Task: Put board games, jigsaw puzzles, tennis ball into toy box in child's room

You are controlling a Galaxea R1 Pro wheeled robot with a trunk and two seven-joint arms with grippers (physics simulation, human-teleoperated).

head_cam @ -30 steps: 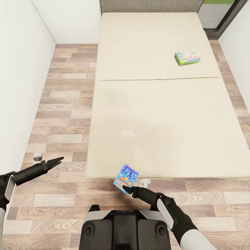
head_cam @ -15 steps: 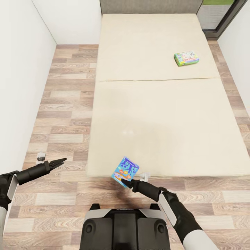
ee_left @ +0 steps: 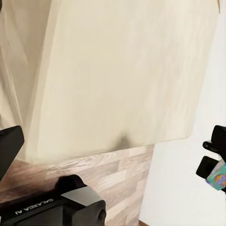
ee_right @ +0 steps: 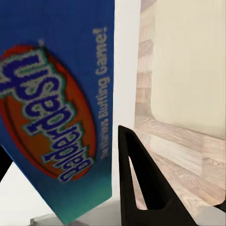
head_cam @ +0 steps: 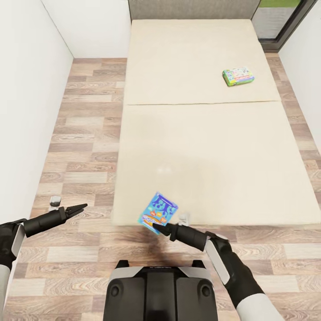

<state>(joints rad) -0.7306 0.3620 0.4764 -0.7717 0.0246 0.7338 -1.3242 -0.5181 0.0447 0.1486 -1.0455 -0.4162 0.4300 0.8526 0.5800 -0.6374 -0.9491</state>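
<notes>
Right gripper [head_cam: 157, 227]: low centre of the head view, fingers pinched on the lower edge of a blue board game [head_cam: 158, 212]; in the right wrist view one black finger [ee_right: 141, 183] stands beside the box face.
Blue board game: held tilted above the floor, at the near edge of the bed [head_cam: 209, 147]; blue cover with an orange oval and white lettering [ee_right: 56, 117].
Left gripper [head_cam: 79, 207]: lower left of the head view, over the floor, holding nothing; the fingers are open, wide apart.
Bed: cream mattress in two sections, filling the middle and upper part of the head view, grey headboard [head_cam: 191, 8] at the top.
Green board game [head_cam: 238, 76]: lying flat on the far mattress section, upper right, well apart from both grippers.
Floor [head_cam: 84, 133]: light wood planks to the left of the bed and along the bottom.
Wall [head_cam: 26, 89]: white, upper left.
</notes>
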